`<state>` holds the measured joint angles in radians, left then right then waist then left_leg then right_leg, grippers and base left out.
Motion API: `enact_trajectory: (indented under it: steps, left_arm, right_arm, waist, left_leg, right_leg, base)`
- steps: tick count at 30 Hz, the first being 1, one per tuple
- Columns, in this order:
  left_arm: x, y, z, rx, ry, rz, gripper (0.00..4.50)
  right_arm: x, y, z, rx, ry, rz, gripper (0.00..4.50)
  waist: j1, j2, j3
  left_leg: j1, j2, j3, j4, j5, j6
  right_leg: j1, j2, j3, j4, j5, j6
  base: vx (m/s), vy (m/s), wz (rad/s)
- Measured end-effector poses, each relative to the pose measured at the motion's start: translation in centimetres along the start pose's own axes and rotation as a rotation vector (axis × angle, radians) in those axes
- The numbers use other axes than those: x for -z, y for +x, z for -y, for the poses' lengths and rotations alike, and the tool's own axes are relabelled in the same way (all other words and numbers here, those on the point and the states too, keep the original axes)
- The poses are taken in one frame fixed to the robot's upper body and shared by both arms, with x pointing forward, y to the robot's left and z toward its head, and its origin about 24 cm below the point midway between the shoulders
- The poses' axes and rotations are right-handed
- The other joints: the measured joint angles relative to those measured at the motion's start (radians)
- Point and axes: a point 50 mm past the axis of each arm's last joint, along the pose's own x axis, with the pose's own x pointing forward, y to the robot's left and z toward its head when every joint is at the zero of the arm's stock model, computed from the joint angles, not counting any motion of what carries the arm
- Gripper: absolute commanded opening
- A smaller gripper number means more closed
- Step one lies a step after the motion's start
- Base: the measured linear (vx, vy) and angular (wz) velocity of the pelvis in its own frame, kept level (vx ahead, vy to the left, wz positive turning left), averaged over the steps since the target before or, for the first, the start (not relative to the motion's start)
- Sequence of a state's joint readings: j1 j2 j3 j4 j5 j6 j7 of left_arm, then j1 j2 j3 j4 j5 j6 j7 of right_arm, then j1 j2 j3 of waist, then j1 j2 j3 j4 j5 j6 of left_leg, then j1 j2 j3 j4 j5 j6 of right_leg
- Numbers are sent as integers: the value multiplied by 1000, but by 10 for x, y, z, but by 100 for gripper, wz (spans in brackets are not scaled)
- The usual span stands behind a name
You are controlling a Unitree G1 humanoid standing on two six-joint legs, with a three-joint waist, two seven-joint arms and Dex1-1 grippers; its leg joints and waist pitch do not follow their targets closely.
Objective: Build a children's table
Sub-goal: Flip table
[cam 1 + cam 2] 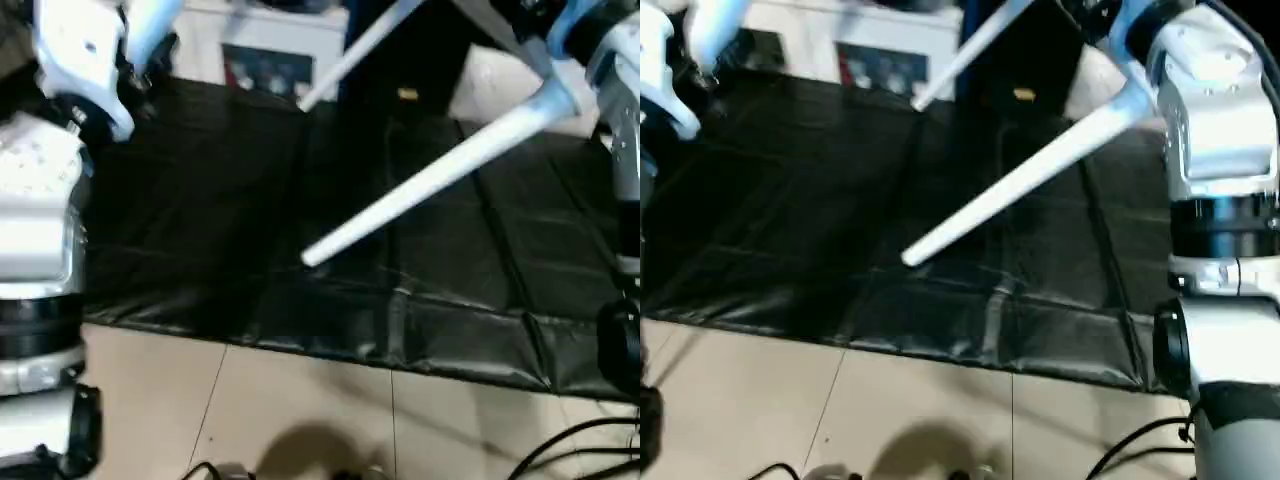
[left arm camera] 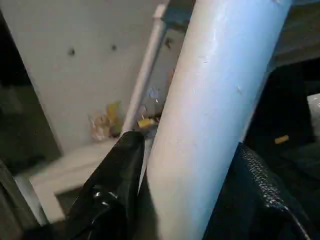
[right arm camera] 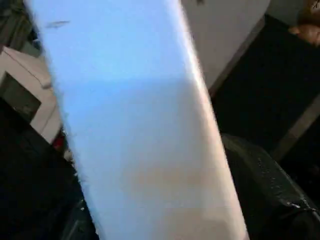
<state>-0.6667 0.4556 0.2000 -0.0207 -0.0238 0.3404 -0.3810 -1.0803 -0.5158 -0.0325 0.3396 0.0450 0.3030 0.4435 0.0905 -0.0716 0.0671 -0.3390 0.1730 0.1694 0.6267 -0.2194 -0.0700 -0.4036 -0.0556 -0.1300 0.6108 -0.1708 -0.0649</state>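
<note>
A creased black mat (image 1: 200, 200) with a dull sheen covers the floor beyond pale glossy tiles (image 1: 300, 410); no writing is readable anywhere. Above the mat, two smooth white tapered legs slant from upper right down toward the lower left, narrow ends lowest: the near leg (image 1: 420, 185) is long and thick, the far leg (image 1: 350, 55) thinner. The left claw (image 2: 185, 200) clasps a round white tube (image 2: 210, 110) between its textured black fingers (image 2: 112, 185), and the right claw (image 3: 165, 210) likewise grips a broad white tube (image 3: 135, 125).

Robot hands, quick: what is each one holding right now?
Left gripper: closed on a white table leg, one black finger on each side.
Right gripper: a white leg sits between its fingers; whether it grips it cannot be told.
</note>
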Motion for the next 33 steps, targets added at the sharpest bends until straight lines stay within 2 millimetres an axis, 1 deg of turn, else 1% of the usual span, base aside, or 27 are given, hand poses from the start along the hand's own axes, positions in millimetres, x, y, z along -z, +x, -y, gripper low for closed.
enact_trajectory:
  steps: [1, 3, 5, 6, 7, 8, 10, 11, 13, 17, 19, 20, 23, 26, 28, 31, 33]
  left_arm:
    - [2, -1, 0, -13, -19, -10, 198]
    - [9, -2, -5, -45, -57, -56, 198]
    - [24, -3, -2, -63, -119, -119, 198]
    - [30, -4, -1, -77, -140, -149, 198]
    - [37, -5, 1, -87, -161, -178, 198]
    - [44, -6, 4, -96, -184, -211, 196]
    - [54, -9, 9, -88, -210, -253, 195]
    - [59, -10, 12, -82, -215, -274, 194]
    - [61, -11, 14, -78, -221, -288, 187]
    - [63, -10, 16, -68, -218, -293, 181]
    - [64, -9, 22, -42, -207, -298, 177]
    - [65, -9, 26, -27, -199, -296, 173]
    - [73, -13, 29, -18, -196, -308, 165]
    - [82, -17, 34, 11, -197, -323, 164]
    - [89, -21, 37, 28, -198, -342, 160]
    - [100, -26, 40, 41, -198, -368, 159]
    - [107, -30, 40, 47, -200, -382, 157]
  right_arm:
    - [-3, 0, -1, -26, 0, 32, 310]
    - [-12, 2, -7, -90, -13, 102, 341]
    - [-23, 2, -12, -163, -19, 189, 362]
    - [-29, 1, -15, -190, -24, 231, 362]
    - [-34, 0, -18, -221, -32, 268, 374]
    - [-39, -1, -22, -258, -36, 312, 395]
    - [-44, -3, -25, -306, -36, 359, 400]
    - [-47, -4, -27, -326, -32, 383, 420]
    - [-49, -6, -28, -355, -26, 412, 441]
    - [-56, -10, -35, -437, 54, 500, 447]
    - [-61, -12, -39, -460, 77, 526, 449]
    - [-62, -17, -42, -473, 96, 549, 450]
    - [-61, -24, -47, -488, 139, 565, 450]
    - [-57, -32, -55, -492, 180, 552, 450]
    - [-47, -38, -66, -513, 226, 517, 450]
    - [-28, -43, -83, -529, 294, 406, 450]
    - [-12, -51, -95, -528, 333, 316, 450]
  waist:
    - [-1, 0, 0]
    - [-5, 1, 0]
    - [-3, 0, 0]
    - [-3, 0, 0]
    - [-2, 0, 0]
    - [0, -2, -1]
    - [4, -3, 0]
    - [5, -5, 0]
    - [11, -5, 0]
    - [13, -5, 0]
    - [13, -5, 0]
    - [12, -5, 0]
    - [-1, -4, 1]
    - [-4, -4, 1]
    - [-5, -4, 1]
    - [-4, -4, 1]
    - [-2, -5, 0]
  left_leg:
    - [0, 0, 1, 0, 0, 2]
    - [0, -1, 3, 3, -1, 5]
    - [-3, -1, 2, 7, -2, 7]
    - [-4, -1, 2, 7, -2, 7]
    - [-4, -1, 2, 7, -3, 7]
    - [-8, -1, 1, 7, -2, 7]
    - [-12, -1, 0, 7, -2, 9]
    - [-13, -1, 0, 7, -2, 9]
    - [-15, 0, 0, 7, -2, 10]
    - [-19, 0, 0, 7, 0, 17]
    - [-21, 0, 0, 7, 0, 17]
    - [-21, 0, 0, 7, -1, 17]
    - [-20, 0, 1, 7, 0, 17]
    - [-18, 0, 1, 6, -1, 15]
    - [-17, 1, 0, 5, -2, 11]
    - [-17, 1, 0, 6, -1, 9]
    - [-15, 1, 0, 5, -1, 9]
  right_leg:
    - [2, -1, 0, -1, 0, 0]
    - [3, -3, 1, -1, 0, 2]
    - [3, -3, 1, -1, 1, 3]
    - [3, -3, 2, -1, 1, 3]
    - [3, -3, 2, -1, 1, 4]
    - [2, -3, 2, -1, 2, 6]
    - [1, -3, 2, 0, 4, 6]
    - [1, -3, 3, 1, 5, 6]
    - [0, -2, 2, 1, 4, 6]
    - [-3, -2, 3, 0, 6, 4]
    - [-4, -3, 3, -1, 6, 4]
    - [-4, -3, 3, -1, 6, 4]
    - [-4, -2, 3, 0, 6, 4]
    - [-4, -2, 3, 0, 4, 7]
    - [-4, -1, 3, 0, 4, 8]
    - [-3, -1, 3, 0, 5, 8]
    - [-1, -1, 3, -1, 6, 9]
  base:
    - [0, 0, 0]
    - [0, 0, 0]
    - [0, 0, 0]
    - [0, 0, 0]
    - [0, 0, 0]
    - [0, 0, 0]
    - [0, 0, 0]
    - [0, 0, 0]
    - [0, 0, 0]
    - [0, 0, 0]
    - [0, 0, 0]
    - [0, 0, 0]
    - [0, 0, 0]
    - [0, 0, 0]
    - [0, 0, 0]
    - [0, 0, 0]
    - [0, 0, 0]
